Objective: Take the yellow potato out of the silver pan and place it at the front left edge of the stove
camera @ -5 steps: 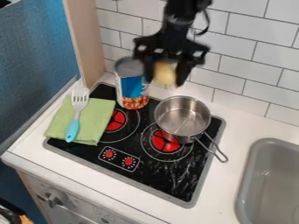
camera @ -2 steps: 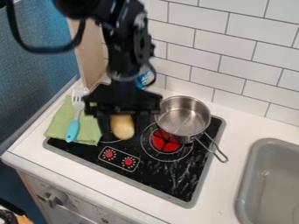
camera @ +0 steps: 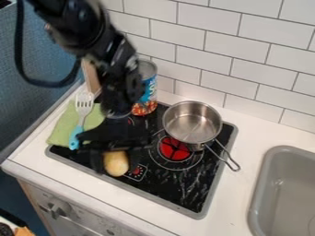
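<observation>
The black arm (camera: 120, 73) is coming in from the upper left and is hanging over the front left part of the stove (camera: 184, 186). The tool (camera: 115, 168) is holding a yellow potato (camera: 116, 162) between its two fingers, which are standing on either side of it. The potato is sitting low between them, near the stove's front edge and just beside the printed dial (camera: 137, 172). Whether it is touching the black surface is something I cannot tell.

To the left of the tool, a green cloth (camera: 60, 129) is lying partly on the stove, and a slotted spatula (camera: 84, 107) is resting on it, its white head pointing to the back and its blue handle to the front. Behind the tool, a tall can (camera: 146, 88) with a blue label is standing upright near the stove's back edge, partly hidden by the arm. To the right, a steel pot (camera: 192, 122) is standing upright at the back right burner area, its wire handle (camera: 227, 157) reaching over the stove's right edge.

The stove is lying on a white table (camera: 249, 133). A grey sink (camera: 286, 184) is occupying the right side, and white tiles (camera: 246, 48) are covering the wall behind.
</observation>
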Controlling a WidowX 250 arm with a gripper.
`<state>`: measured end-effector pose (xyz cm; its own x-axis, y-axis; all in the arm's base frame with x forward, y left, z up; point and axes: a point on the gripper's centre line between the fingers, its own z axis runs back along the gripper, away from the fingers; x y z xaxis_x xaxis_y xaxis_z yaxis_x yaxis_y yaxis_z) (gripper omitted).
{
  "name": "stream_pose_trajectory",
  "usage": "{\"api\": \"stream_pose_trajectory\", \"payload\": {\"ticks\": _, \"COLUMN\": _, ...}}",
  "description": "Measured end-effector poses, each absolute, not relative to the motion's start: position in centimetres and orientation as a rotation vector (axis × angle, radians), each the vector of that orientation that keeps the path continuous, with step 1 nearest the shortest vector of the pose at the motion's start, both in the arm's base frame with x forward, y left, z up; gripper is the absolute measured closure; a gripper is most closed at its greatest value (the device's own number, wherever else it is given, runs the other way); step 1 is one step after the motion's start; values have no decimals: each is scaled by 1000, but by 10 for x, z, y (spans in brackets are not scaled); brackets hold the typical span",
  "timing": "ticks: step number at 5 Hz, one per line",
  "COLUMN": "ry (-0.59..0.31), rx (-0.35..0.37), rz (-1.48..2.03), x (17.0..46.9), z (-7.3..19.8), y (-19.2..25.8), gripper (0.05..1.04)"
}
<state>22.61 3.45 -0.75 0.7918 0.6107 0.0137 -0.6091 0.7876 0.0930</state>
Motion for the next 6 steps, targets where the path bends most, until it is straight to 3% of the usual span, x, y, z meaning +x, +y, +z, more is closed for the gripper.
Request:
{"api": "stream_pose_trajectory", "payload": {"ticks": 3, "ry": -36, "rx": 82, "rz": 684, "x": 221, "z": -28, "y": 42, "gripper": 379}}
{"api": "stream_pose_trajectory", "payload": {"ticks": 4, "ry": -46, "rx": 68, "rz": 697, "x": 223, "z": -31, "y": 47, "gripper": 315}}
{"api": "stream_pose_trajectory", "payload": {"ticks": 5, "ry": -48, "rx": 67, "rz": 676, "x": 231, "z": -28, "y": 48, "gripper": 94}}
{"api": "stream_pose_trajectory", "payload": {"ticks": 6, "ry": -22, "rx": 89, "rz": 679, "x": 226, "z": -27, "y": 49, "gripper": 83}}
